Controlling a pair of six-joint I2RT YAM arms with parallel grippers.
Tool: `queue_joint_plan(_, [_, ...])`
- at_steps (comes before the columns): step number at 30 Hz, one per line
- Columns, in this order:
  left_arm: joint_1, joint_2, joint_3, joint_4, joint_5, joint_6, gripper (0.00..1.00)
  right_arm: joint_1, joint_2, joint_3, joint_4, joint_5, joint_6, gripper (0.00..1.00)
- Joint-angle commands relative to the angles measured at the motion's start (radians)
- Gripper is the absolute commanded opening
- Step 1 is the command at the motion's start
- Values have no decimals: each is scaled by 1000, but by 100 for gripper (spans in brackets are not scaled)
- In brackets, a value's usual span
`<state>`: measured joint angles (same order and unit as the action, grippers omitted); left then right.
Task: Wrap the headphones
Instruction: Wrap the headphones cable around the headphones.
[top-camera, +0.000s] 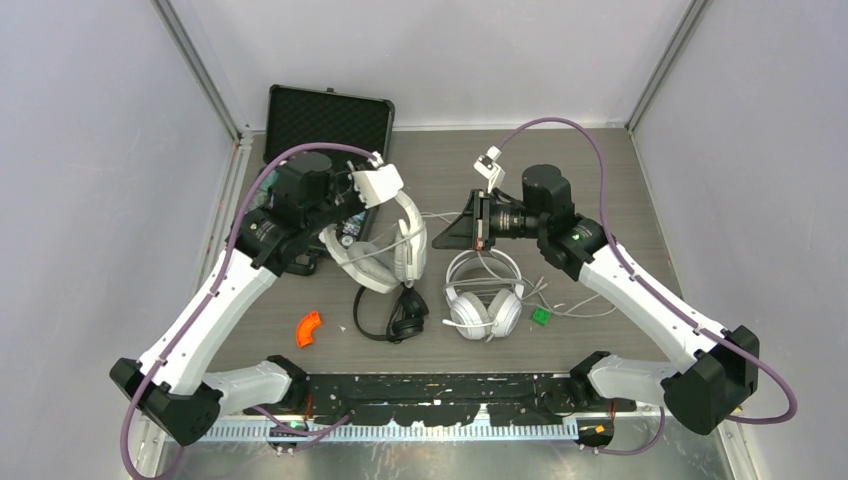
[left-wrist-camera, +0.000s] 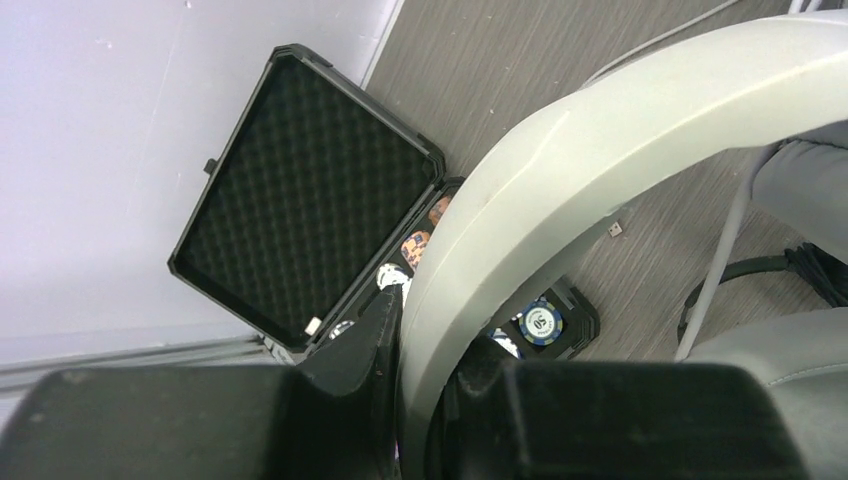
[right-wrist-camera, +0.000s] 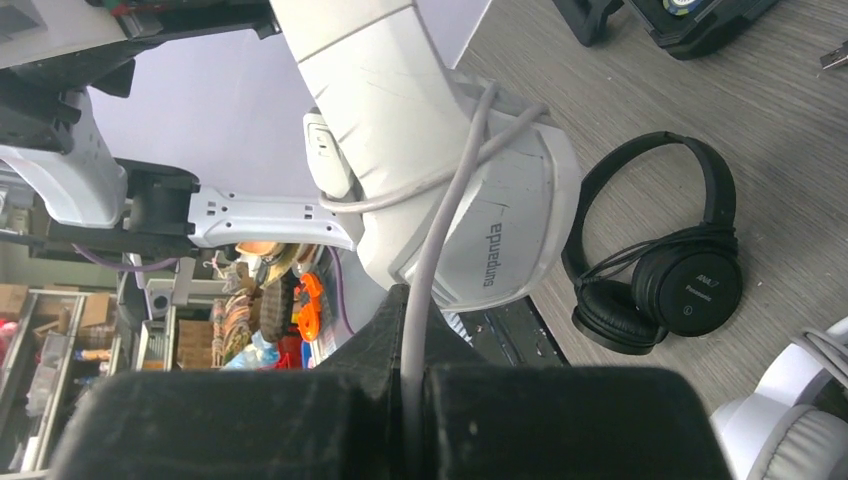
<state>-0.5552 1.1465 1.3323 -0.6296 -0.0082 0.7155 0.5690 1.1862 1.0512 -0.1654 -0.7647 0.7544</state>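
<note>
My left gripper (top-camera: 338, 228) holds one white pair of headphones (top-camera: 390, 245) above the table, its jaws shut on the wide headband (left-wrist-camera: 600, 150). The pale cord (right-wrist-camera: 440, 230) of this pair loops round the ear cup (right-wrist-camera: 500, 230) and runs down into my right gripper (right-wrist-camera: 412, 310), which is shut on it just right of the held pair (top-camera: 445, 232). A slim black pair (top-camera: 405, 318) lies on the table below, also seen in the right wrist view (right-wrist-camera: 680, 280). A second white pair (top-camera: 483, 300) lies under my right wrist, its cord loose to the right.
An open black foam-lined case (top-camera: 330, 120) stands at the back left, with poker chips (left-wrist-camera: 542, 320) in its tray. An orange piece (top-camera: 310, 328) lies at the front left and a small green piece (top-camera: 541, 316) right of the second white pair.
</note>
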Motion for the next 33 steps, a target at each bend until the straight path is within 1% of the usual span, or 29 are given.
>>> queue_joint_plan(1, [2,-46,16,53,-57,-65,0,-3,-37,37,71,11,50,0])
queue_joint_plan(6, [-1,-40,14,55,-91,-113,0,-1,-29,29,133,14,97,5])
queue_joint_plan(10, [-3,-38,-2,67,-121,-139,0,36,-7,33,212,41,119,7])
queue_joint_plan(15, [-3,-24,-10,69,-197,-164,0,62,9,61,212,76,101,8])
queue_joint_plan(20, [-3,-19,8,65,-236,-224,0,93,28,61,226,91,104,12])
queue_joint_plan(29, [-3,9,47,34,-257,-319,0,113,34,74,238,113,90,12])
queue_joint_plan(33, [-3,15,61,30,-275,-349,0,124,43,58,283,126,95,13])
